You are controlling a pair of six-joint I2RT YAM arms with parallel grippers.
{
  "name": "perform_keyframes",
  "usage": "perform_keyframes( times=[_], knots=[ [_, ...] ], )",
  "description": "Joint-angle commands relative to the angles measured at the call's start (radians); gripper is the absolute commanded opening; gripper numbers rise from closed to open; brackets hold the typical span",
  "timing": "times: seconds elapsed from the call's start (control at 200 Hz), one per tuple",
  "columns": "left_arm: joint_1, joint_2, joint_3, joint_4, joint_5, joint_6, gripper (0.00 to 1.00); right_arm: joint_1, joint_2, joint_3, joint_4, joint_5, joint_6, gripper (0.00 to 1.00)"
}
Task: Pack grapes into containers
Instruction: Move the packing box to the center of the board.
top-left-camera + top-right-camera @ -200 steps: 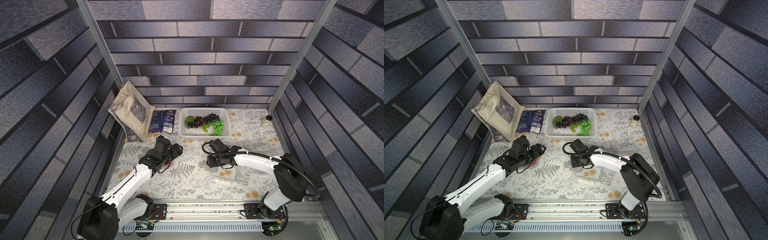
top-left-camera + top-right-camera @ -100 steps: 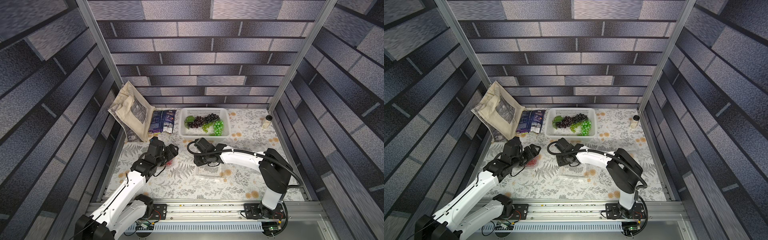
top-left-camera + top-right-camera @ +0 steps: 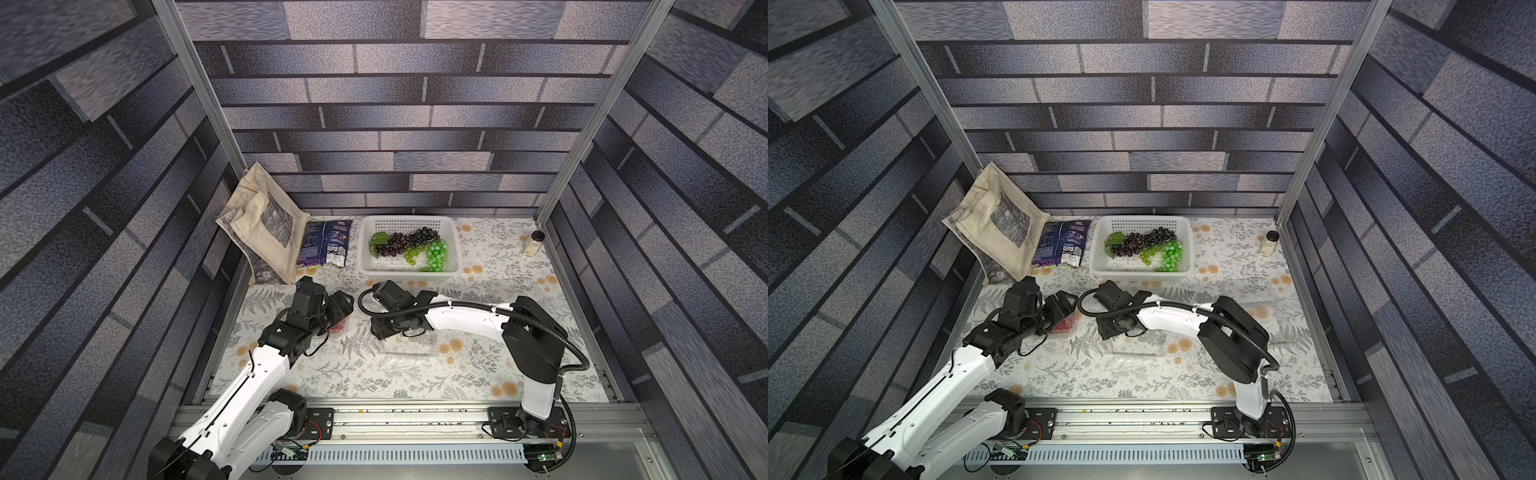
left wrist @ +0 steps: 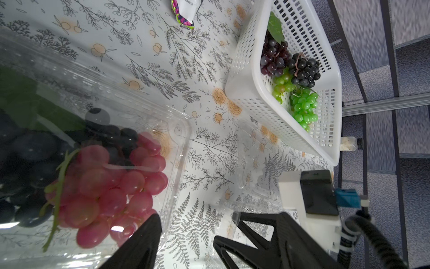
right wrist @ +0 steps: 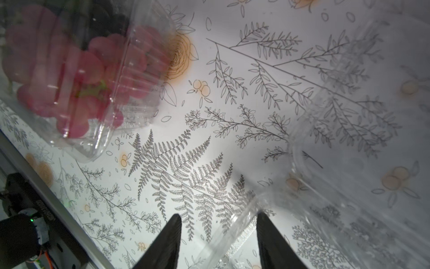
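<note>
The empty punnet [image 3: 409,347], centre of a top view, has its rim between the parted jaws of the right gripper [image 5: 218,214]. A skewed pinch could flip or skid it. Left of it, the filled punnet [image 3: 340,327] holds red and dark grapes [image 4: 111,193], and the left gripper [image 4: 195,215] gapes at its corner. The basket [image 3: 409,274], upper centre, holds the rest.

Grey-blue brick-patterned walls [image 3: 395,124] enclose three sides, joined by aluminium posts [image 3: 205,95]. The counter [image 3: 374,382] wears a white cloth printed with ferns and orange flowers.

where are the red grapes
In both top views, the red grapes lie in a clear box on the left of the table, by the left gripper.
</note>
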Motion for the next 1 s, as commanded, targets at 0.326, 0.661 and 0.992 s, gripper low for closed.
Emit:
perform_keyframes(
  times=[0.326,0.661,0.992],
  knots=[
    [-0.109,0.112,0.123,-0.077,-0.061,0.078,0.83,-0.044,-0.425,-0.109,-0.137,0.115,-0.024,0.74],
    [-0.122,0.33,0.369,-0.12,-0.083,0.155,0.86,-0.412,-0.388,0.005,-0.186,0.045,-0.155,0.75],
    [-0.079,0.571,0.571,-0.062,-0.016,0.201,0.89,-0.588,-0.037,0.241,-0.141,0.053,-0.227,0.72]
  ],
)
